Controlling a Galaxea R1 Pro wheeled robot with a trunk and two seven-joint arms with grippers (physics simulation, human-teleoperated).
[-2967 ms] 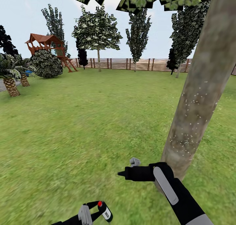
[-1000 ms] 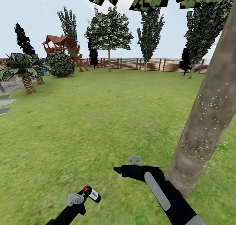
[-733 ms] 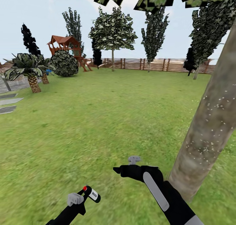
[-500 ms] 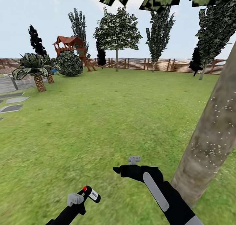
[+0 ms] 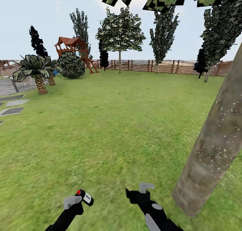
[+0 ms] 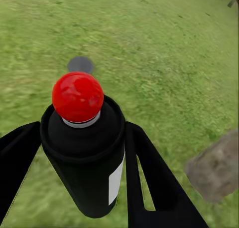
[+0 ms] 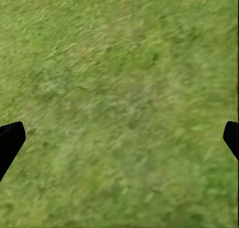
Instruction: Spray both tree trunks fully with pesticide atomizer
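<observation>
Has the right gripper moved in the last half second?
Yes. The right gripper has pulled back toward the robot and lower in the head view, while the near tree trunk and fence hold their places.

Fenced garden: lawn, trees, wooden playhouse.

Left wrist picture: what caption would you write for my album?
Left gripper holding a black atomizer with a red top, above green grass.
</observation>
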